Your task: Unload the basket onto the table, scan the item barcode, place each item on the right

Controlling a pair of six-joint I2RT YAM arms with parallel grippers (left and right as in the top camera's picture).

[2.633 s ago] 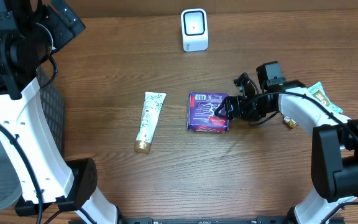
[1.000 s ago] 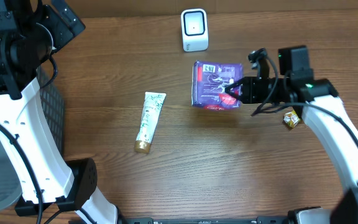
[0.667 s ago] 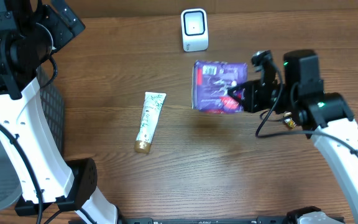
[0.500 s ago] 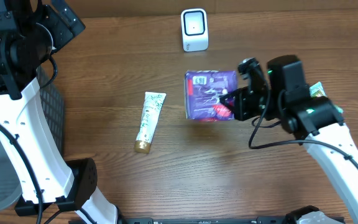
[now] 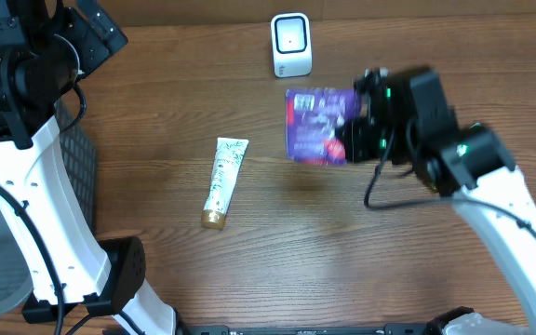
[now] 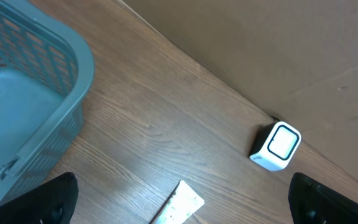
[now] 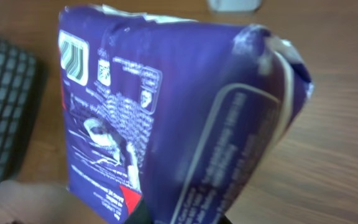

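- The purple packet (image 5: 319, 126) is held off the tabletop (image 5: 342, 251), near the scanner (image 5: 291, 45). It sits on the scanner's robot side, slightly toward the right arm.
- In the right wrist view the packet (image 7: 166, 124) fills most of the frame. One broad face with white print is turned to the camera, and a crimped end is at the upper right. The print is too blurred to read.
- The right fingers (image 5: 341, 149) are clenched on the packet's edge that faces away from the scanner. In the wrist view only a dark tip shows, under the packet's lower edge.
- The scanner is a small white cube with a rounded window, standing upright at the far edge of the tabletop. It is also seen in the left wrist view (image 6: 276, 146).
- A pale tube (image 5: 224, 180) lies flat on the wood. It is on the left-arm side of the scanner and well nearer the robot, with its gold cap pointing away from the scanner.
- A grey-blue basket (image 6: 36, 112) stands well apart from the scanner, farther to the left than the tube.
- The left fingers (image 6: 51, 202) are spread wide and released, with nothing between them. They hang high above the tabletop, over the stretch between basket and scanner.
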